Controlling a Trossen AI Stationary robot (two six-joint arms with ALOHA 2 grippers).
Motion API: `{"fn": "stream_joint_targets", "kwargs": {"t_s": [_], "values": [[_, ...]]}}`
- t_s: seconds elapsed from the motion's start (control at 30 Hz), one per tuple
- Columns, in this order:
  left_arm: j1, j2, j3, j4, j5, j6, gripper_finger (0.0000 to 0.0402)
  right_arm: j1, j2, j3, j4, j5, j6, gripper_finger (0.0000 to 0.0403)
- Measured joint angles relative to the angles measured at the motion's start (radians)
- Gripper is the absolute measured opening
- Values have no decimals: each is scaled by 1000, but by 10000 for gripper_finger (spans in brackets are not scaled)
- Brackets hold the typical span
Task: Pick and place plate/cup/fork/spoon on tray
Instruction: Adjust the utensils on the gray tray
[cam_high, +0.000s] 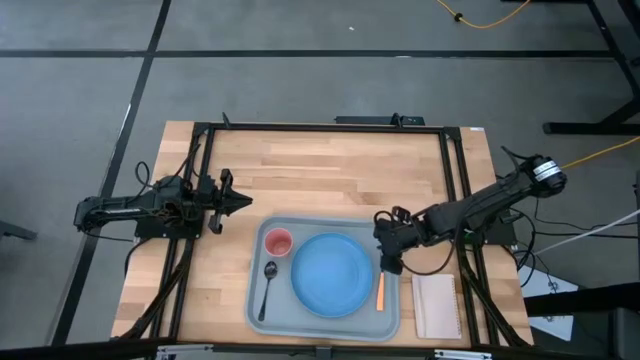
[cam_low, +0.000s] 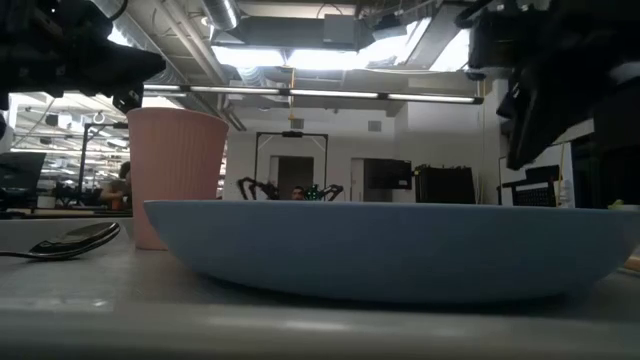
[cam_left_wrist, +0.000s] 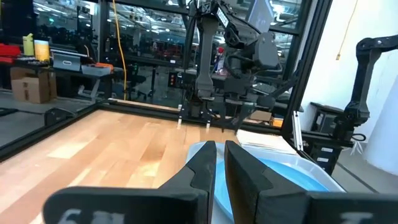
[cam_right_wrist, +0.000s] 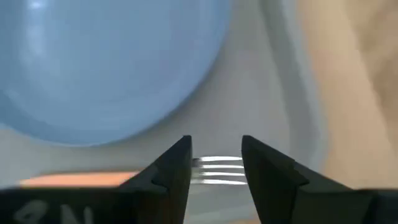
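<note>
The pale blue-grey tray (cam_high: 255, 300) lies at the table's near middle. On it rest the blue plate (cam_high: 331, 274), the pink cup (cam_high: 278, 242) standing upright at the far left corner, the dark spoon (cam_high: 267, 285) to the left of the plate, and the orange-handled fork (cam_high: 380, 291) along the right rim. My right gripper (cam_right_wrist: 216, 163) points steeply down over the fork's far end, open, its fingers on either side of the silver tines (cam_right_wrist: 219, 169); I cannot tell whether they touch. My left gripper (cam_high: 245, 203) waits shut, held level left of the tray.
A small white pad (cam_high: 436, 305) lies on the table right of the tray. Dark frame rails (cam_high: 455, 180) run along the table's left, right and far sides. Bare wood (cam_high: 330, 175) stretches beyond the tray toward the far edge.
</note>
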Motion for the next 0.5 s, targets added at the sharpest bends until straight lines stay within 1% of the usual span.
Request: {"fn": "stream_joint_targets", "kwargs": {"t_s": [0.1,0.17,0.27,0.33,0.43,0.5], "values": [[0,0,0,0,0,0,27,-11,18,0,8,53,29,145],[0,0,0,0,0,0,27,-14,35,2,35,57,46,145],[0,0,0,0,0,0,27,-6,72,64,40,89,17,140],[0,0,0,0,0,0,27,1,99,142,29,158,-38,134],[0,0,0,0,-1,0,27,24,166,281,25,281,-185,123],[0,0,0,0,-1,0,28,37,226,359,24,297,-283,117]]}}
